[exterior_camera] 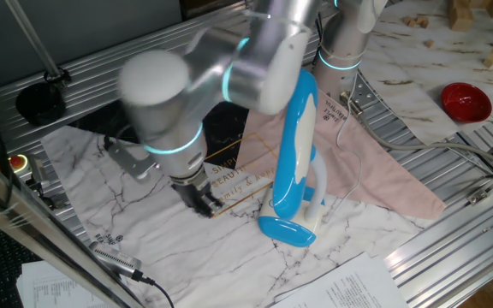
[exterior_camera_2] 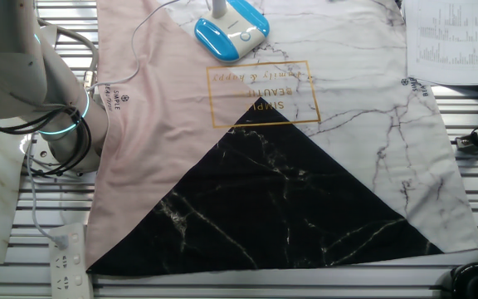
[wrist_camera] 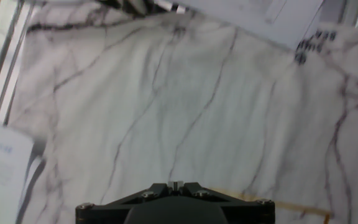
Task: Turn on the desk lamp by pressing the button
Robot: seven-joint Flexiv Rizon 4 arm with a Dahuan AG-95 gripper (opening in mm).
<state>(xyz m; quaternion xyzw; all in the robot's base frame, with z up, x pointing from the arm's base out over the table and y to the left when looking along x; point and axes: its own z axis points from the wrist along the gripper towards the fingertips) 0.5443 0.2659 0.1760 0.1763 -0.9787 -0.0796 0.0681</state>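
The desk lamp (exterior_camera: 295, 145) stands folded on the marble-print cloth (exterior_camera: 144, 231), its long blue and white head upright over the oval blue base (exterior_camera: 284, 229). From the other fixed view only the base (exterior_camera_2: 231, 29) shows, with a small button (exterior_camera_2: 245, 35) on its white top. My gripper (exterior_camera: 198, 201) points down well above the cloth, a hand's width left of the lamp, touching nothing. In the hand view the fingertips (wrist_camera: 175, 185) meet with no gap, over bare marble cloth (wrist_camera: 166, 106). The lamp is out of the hand view.
A red bowl (exterior_camera: 466, 100) sits far right on the back table. Printed papers (exterior_camera: 349, 287) lie at the cloth's near edge, a sheet (exterior_camera_2: 451, 41) beside it. The lamp cord (exterior_camera: 353, 184) trails over the pink cloth part. A power strip (exterior_camera_2: 67, 257) lies by the arm's base (exterior_camera_2: 56, 108).
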